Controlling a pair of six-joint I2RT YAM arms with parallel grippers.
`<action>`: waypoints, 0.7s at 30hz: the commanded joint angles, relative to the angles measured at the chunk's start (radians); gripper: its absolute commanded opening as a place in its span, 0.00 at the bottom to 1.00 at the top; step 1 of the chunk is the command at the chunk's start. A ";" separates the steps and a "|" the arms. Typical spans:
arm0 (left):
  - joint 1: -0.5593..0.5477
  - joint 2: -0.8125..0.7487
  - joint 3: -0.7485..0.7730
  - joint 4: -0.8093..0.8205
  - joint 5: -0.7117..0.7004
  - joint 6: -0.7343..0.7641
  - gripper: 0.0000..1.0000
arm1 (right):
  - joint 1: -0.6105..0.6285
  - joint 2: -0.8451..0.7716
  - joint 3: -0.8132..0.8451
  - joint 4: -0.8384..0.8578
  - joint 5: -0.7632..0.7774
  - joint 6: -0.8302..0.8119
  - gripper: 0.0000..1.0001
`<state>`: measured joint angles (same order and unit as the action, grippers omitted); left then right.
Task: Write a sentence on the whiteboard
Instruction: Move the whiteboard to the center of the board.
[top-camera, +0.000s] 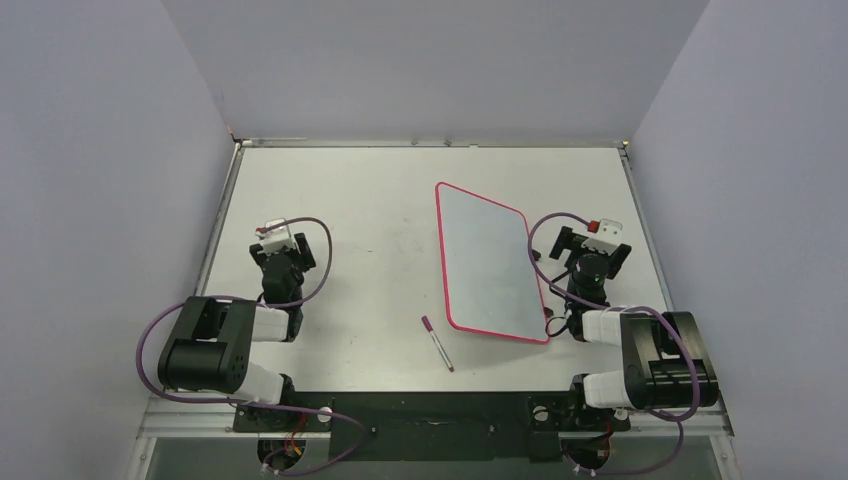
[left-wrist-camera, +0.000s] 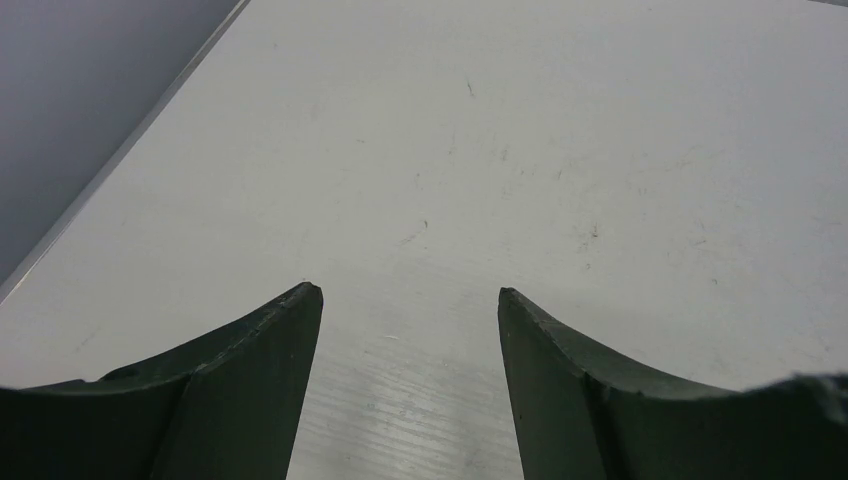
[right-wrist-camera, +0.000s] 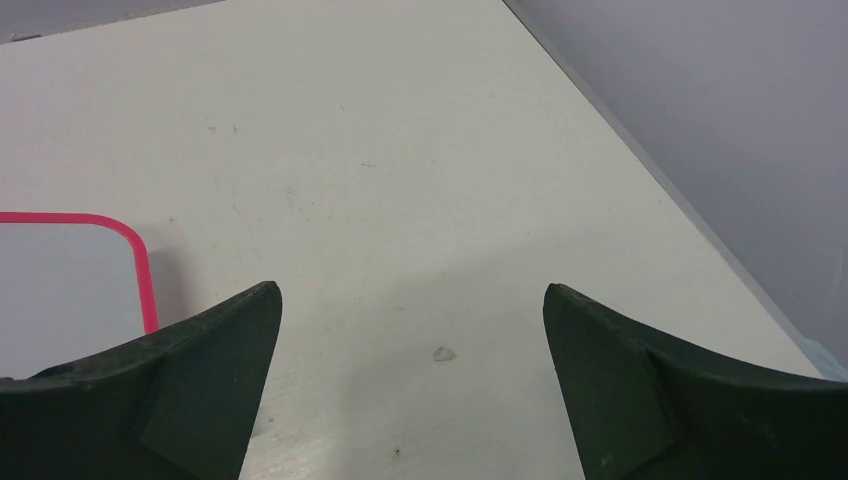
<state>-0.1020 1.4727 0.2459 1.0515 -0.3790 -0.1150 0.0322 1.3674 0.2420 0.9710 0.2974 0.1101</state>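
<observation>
The whiteboard (top-camera: 488, 262) lies flat on the table, right of centre, its long side running near to far and slightly tilted. Its face is blank; no sentence shows on it. Its red-pink rim also shows at the left edge of the right wrist view (right-wrist-camera: 140, 270). A marker pen (top-camera: 437, 343) with a purple cap lies on the table just near-left of the board. My left gripper (left-wrist-camera: 410, 292) is open and empty over bare table at the left. My right gripper (right-wrist-camera: 412, 288) is open and empty, just right of the board.
The white table (top-camera: 360, 220) is bounded by grey walls at the left, far and right sides. Its left edge shows in the left wrist view (left-wrist-camera: 120, 165) and its right edge in the right wrist view (right-wrist-camera: 650, 170).
</observation>
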 joint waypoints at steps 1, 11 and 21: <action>0.002 -0.005 -0.002 0.067 0.016 0.003 0.63 | -0.006 0.001 0.026 0.042 -0.017 0.012 1.00; 0.000 -0.004 0.001 0.065 0.011 0.006 0.63 | -0.007 0.002 0.026 0.041 -0.019 0.012 1.00; -0.039 -0.043 -0.005 0.053 -0.095 0.014 0.63 | 0.051 -0.236 0.350 -0.686 0.255 0.358 1.00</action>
<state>-0.1192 1.4712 0.2455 1.0508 -0.4118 -0.1143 0.0994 1.2404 0.3523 0.6819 0.4438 0.1623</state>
